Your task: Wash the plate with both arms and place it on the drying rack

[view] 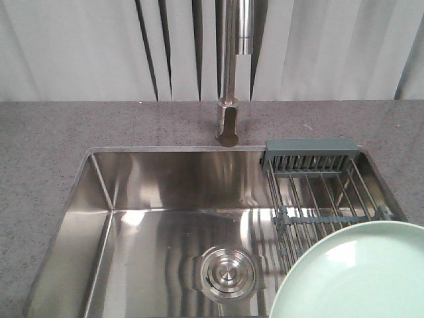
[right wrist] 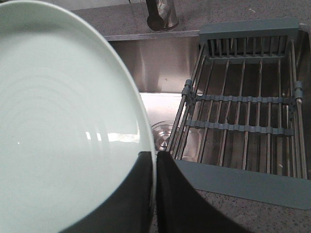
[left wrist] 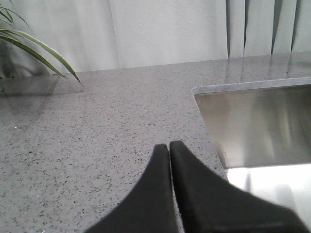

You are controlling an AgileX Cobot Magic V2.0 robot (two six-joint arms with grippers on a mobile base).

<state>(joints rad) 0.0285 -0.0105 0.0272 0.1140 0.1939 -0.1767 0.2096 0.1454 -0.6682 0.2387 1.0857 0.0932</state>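
The grey speckled counter (view: 46,132) surrounds a steel sink (view: 165,179). In the sink's floor sits a round steel drain (view: 225,273), and a faucet (view: 228,122) rises from the counter behind the sink's back edge. The drying rack (view: 311,199) spans the sink's right end, its slotted compartment against the back wall.

The plate (view: 351,278) is not on the rack. It is held tilted above the sink's front right part, and the right wrist view shows sink floor between it and the wires.

The right pincer (right wrist: 155,160) is clamped on the plate's rim, one black finger on each face. The left pincer (left wrist: 169,148) has its fingers pressed together on nothing, low over the counter just outside the sink's corner.
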